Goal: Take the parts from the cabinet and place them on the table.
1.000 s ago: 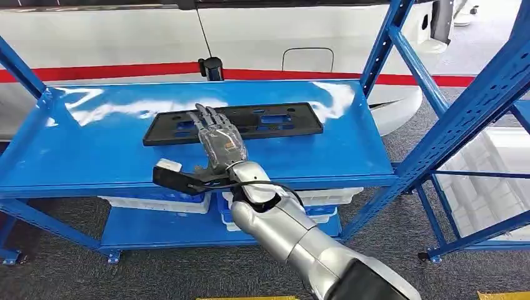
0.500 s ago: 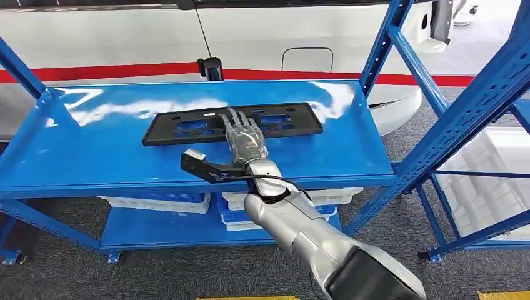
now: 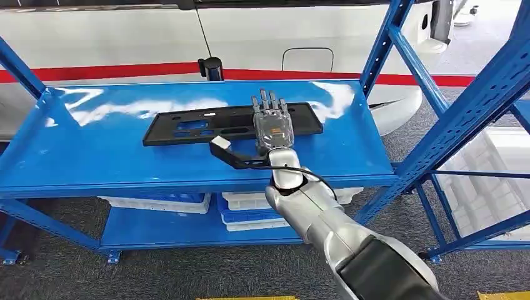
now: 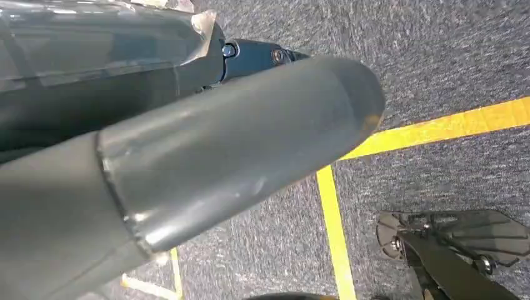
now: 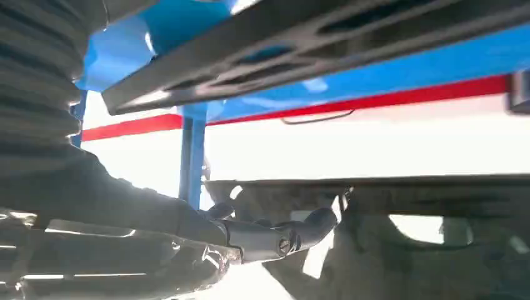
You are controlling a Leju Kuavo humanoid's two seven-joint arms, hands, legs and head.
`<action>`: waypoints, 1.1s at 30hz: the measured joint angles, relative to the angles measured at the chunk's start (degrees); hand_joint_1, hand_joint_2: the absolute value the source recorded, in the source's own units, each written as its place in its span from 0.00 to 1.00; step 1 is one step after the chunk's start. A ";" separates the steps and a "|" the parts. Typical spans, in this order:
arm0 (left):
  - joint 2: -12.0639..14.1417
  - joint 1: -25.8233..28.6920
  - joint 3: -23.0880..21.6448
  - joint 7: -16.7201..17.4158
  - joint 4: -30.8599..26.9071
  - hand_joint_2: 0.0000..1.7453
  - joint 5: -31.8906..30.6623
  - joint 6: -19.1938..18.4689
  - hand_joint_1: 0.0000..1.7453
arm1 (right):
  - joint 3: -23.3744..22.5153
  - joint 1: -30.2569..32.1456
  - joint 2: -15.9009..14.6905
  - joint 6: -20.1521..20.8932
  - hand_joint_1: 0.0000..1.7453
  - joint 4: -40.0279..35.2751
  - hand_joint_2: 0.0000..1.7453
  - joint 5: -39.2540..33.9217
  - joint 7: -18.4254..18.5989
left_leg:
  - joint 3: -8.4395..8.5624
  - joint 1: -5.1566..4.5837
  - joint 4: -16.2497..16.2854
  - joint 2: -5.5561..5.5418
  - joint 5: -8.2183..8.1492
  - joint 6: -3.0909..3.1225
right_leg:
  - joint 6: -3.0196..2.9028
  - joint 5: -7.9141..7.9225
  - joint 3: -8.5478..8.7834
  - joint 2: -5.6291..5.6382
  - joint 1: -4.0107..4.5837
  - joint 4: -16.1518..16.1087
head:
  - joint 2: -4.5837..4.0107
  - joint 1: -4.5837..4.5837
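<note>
I have the right hand (image 3: 272, 125) out over the top shelf (image 3: 94, 150) of the blue cabinet, palm down, fingers stretched flat and a little apart, holding nothing. It lies above the right-hand part of the long black part (image 3: 187, 128), a flat slotted plate that runs left to right across the middle of the shelf. The fingertips (image 3: 267, 99) reach past the plate's far edge. From the head view I cannot tell whether the palm is touching the plate or just hovering over it.

In the right wrist view the plate (image 5: 312, 44) shows as a dark slotted bar against the blue shelf, and the thumb (image 5: 275, 237) is apart from it with open space between.

The left hand (image 4: 237, 144) hangs down at my side over grey carpet (image 4: 437, 56) marked with yellow lines (image 4: 334, 231). What I get of it is a thick grey thumb close to the lens, and I cannot tell how the fingers are set.

On the lower shelf, white and blue trays (image 3: 250, 209) sit stacked. Beyond the cabinet stands a white car body with a red stripe (image 3: 125, 70).
</note>
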 joint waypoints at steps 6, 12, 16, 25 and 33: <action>0.00 0.00 0.00 -0.04 0.00 0.00 -0.07 0.00 0.00 | -3.01 -0.01 -0.87 -0.17 0.00 -0.02 1.00 0.65 0.31 | 0.01 0.00 0.00 0.00 0.00 0.00 | 0.00 0.00 0.00 0.00 0.01 0.00 | 0.00 -0.02; 0.00 -0.01 0.00 -0.61 0.00 0.00 -0.07 0.02 0.00 | -4.15 0.02 -1.20 -0.41 0.00 -0.02 1.00 2.32 1.03 | 0.01 0.01 -0.01 0.02 0.00 0.00 | 0.00 0.00 -0.01 0.00 0.01 0.00 | 0.00 -0.02; 0.00 -0.01 0.00 -1.18 0.00 0.00 -0.15 -0.07 0.00 | -5.22 0.11 -1.27 2.54 0.00 -0.02 1.00 3.08 1.18 | 0.01 0.01 -0.01 0.04 0.00 0.00 | 0.00 0.00 -0.01 0.00 0.01 0.00 | 0.00 0.00; -0.02 -0.01 0.02 -1.81 0.00 0.00 -0.66 -0.18 0.00 | -7.82 1.68 -1.53 6.19 0.00 -0.02 1.00 6.93 1.88 | 0.01 0.00 -0.01 0.03 0.00 0.00 | 0.00 0.00 -0.01 0.00 0.00 0.00 | 0.00 0.00; -0.02 -0.01 0.04 -1.86 0.00 0.00 -0.55 -0.15 0.00 | -8.72 2.06 -1.73 6.69 0.00 -0.02 1.00 7.32 1.97 | 0.01 0.00 -0.02 0.06 0.00 0.00 | 0.00 0.00 -0.02 0.00 0.01 0.00 | 0.00 0.00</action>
